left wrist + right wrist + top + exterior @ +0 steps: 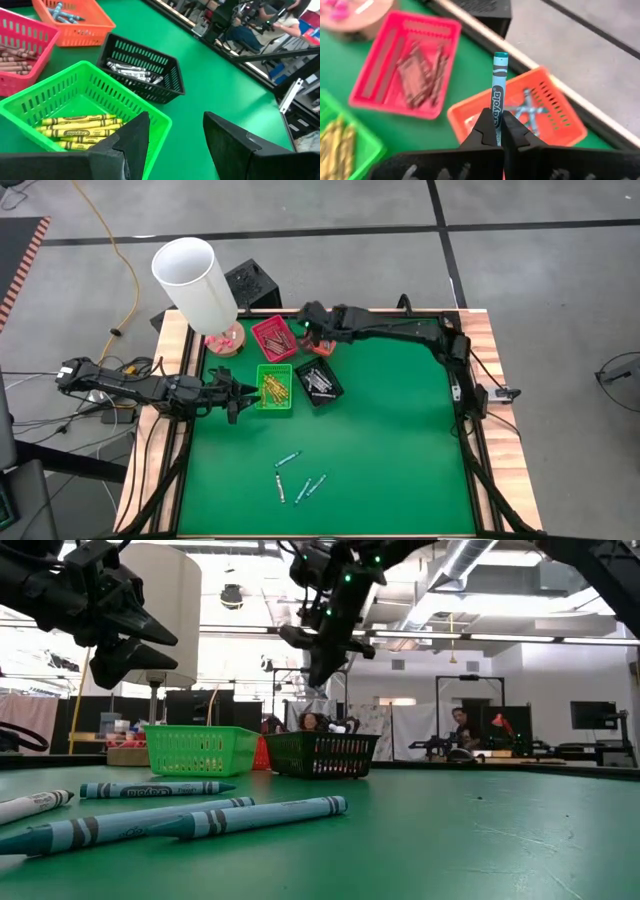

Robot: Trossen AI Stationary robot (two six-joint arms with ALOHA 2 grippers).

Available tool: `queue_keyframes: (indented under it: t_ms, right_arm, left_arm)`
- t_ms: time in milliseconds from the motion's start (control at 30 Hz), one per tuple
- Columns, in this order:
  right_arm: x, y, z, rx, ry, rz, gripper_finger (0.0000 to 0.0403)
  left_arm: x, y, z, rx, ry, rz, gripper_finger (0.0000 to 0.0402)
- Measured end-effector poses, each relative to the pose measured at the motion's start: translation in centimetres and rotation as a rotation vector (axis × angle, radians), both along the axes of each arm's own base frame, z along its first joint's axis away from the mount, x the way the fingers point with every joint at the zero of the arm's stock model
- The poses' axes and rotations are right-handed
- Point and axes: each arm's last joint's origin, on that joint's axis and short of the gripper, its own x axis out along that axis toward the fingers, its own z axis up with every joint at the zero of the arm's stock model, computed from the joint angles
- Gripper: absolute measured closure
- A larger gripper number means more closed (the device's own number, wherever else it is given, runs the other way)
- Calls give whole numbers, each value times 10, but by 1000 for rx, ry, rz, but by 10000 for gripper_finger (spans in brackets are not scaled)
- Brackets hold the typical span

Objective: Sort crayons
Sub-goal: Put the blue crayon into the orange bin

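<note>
Several blue crayons [298, 478] lie loose on the green mat near its front edge, and they also show in the low view as blue crayons [200, 815]. Four small trays stand at the far left. The pink tray [273, 337] holds brown crayons, the green tray [75, 107] yellow ones, the black tray [142, 70] grey-white ones and the orange tray [560, 120] blue ones. My right gripper [496, 117] hangs over the orange tray, shut on a blue crayon [498, 80]. My left gripper [175, 135] waits open beside the green tray's left side. My right gripper pinches the blue crayon between its two fingers, on the wrapped shaft toward one end [497, 107]. The crayon lies along the fingers and sticks out past their tips. The fingers slant downward from the table's right. The crayon is lifted clear above the orange tray.
A white cylinder [195, 280] on a round wooden base [225, 340] stands at the far left corner, close to the pink tray. A black box [250, 280] sits behind the table edge. The mat's right half [400, 430] is bare green.
</note>
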Motion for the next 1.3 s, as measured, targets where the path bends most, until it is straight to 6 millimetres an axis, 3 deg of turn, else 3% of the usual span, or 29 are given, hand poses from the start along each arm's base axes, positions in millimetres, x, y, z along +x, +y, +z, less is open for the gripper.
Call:
queue_keyframes:
  t_ms: [267,567,733,967,1300]
  right_arm:
    - [-10,-30,-2,-28,-25,-118,402]
    - [-17,-56,-40,63,-87,-113,402]
    - [-22,-68,-44,66,-112,-145,401]
    - [-25,-77,-57,90,-187,-146,401]
    - [-36,-82,-91,121,-217,-212,401]
  left_arm:
    - [0,0,0,-5,-1,4,226]
    - [0,0,0,-4,-2,9,226]
    - [0,0,0,-3,-5,8,226]
    - [0,0,1,31,-8,8,226]
    - [0,1,1,63,-1,26,226]
